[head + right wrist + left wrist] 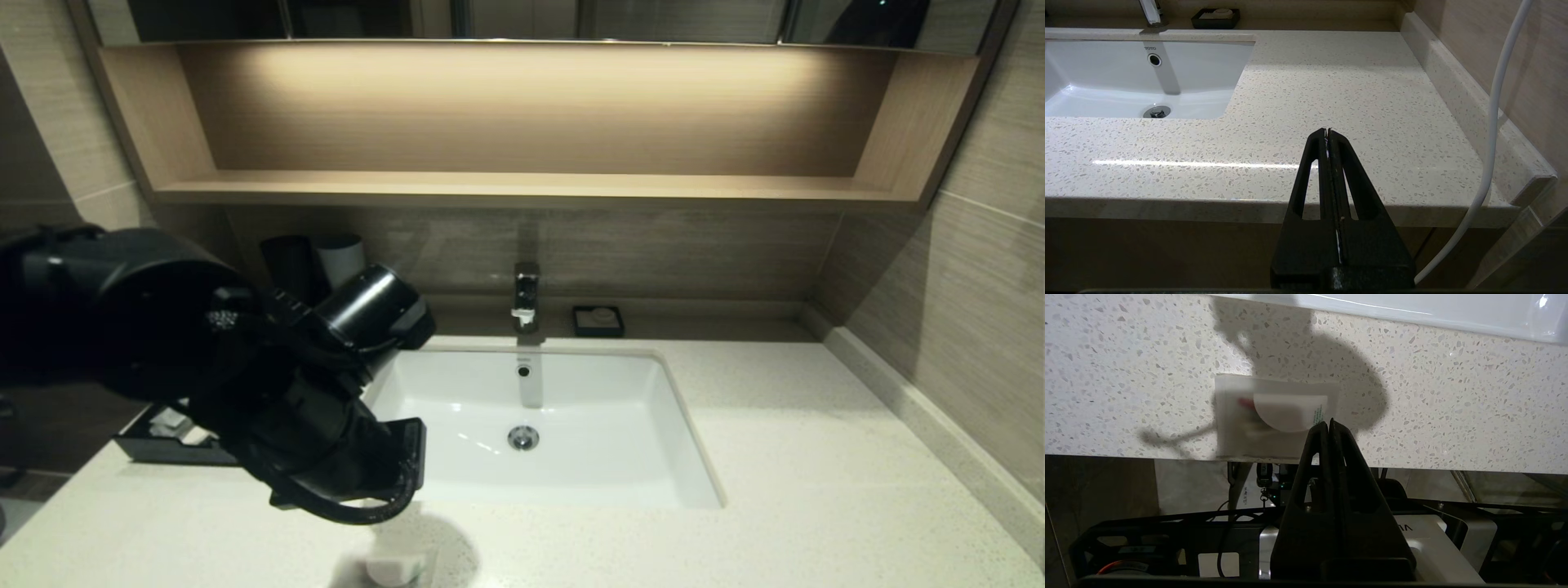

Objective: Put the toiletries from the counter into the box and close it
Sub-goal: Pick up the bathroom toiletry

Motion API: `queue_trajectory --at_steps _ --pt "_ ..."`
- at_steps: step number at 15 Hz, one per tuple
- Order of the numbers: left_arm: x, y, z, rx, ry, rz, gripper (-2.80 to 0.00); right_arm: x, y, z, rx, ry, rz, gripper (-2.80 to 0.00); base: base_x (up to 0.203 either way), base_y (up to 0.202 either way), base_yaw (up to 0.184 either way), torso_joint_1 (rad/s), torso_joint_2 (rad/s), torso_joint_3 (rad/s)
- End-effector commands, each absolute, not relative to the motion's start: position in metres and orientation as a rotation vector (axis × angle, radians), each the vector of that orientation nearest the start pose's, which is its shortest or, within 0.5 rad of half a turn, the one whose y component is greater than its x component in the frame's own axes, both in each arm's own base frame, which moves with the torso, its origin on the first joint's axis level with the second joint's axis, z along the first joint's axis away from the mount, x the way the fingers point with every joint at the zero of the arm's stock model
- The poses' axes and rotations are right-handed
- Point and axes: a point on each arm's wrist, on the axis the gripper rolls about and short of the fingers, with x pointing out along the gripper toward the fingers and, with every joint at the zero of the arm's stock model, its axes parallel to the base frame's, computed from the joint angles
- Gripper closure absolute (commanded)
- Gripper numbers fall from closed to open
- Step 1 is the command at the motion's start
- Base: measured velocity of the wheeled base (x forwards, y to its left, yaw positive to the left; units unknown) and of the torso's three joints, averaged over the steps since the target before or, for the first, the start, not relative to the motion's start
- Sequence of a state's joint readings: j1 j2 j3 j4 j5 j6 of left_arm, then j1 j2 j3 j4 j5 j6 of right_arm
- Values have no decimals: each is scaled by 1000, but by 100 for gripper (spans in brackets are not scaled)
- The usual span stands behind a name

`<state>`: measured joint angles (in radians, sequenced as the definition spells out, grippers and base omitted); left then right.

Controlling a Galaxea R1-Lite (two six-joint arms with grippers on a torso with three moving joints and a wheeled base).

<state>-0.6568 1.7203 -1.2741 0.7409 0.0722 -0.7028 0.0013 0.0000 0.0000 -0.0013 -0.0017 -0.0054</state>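
A squarish clear packet with a white round disc (1274, 416) lies at the counter's (1453, 396) front edge, slightly overhanging it. In the head view this packet (396, 567) sits just below my left arm (310, 408). My left gripper (1329, 422) is shut, its tips above the packet. The black box (151, 445) stands at the far left, mostly hidden behind the arm, with pale items (175, 425) showing in its open drawer. My right gripper (1327, 130) is shut and empty, before the counter's right front edge.
A white sink (571, 441) is set in the middle of the counter, with a faucet (526, 294) behind it. A small black dish (598, 320) sits by the back wall and a dark cup and a white cup stand at the back left. A white cable (1492, 122) hangs near the right wall.
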Motion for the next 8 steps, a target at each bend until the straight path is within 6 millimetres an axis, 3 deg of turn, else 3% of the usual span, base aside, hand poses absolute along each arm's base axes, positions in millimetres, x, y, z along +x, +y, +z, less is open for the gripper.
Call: queue_trajectory --at_steps 1,5,8 --pt "221 -181 181 -162 1264 -86 0 -23 0 75 -6 0 0 0 0 0 0 0 0 0" --pt "223 -202 176 -192 1278 -76 0 -23 0 75 -6 0 0 0 0 0 0 0 0 0" --pt "226 -206 169 -213 1301 -36 0 -23 0 75 -5 0 0 0 0 0 0 0 0 0"
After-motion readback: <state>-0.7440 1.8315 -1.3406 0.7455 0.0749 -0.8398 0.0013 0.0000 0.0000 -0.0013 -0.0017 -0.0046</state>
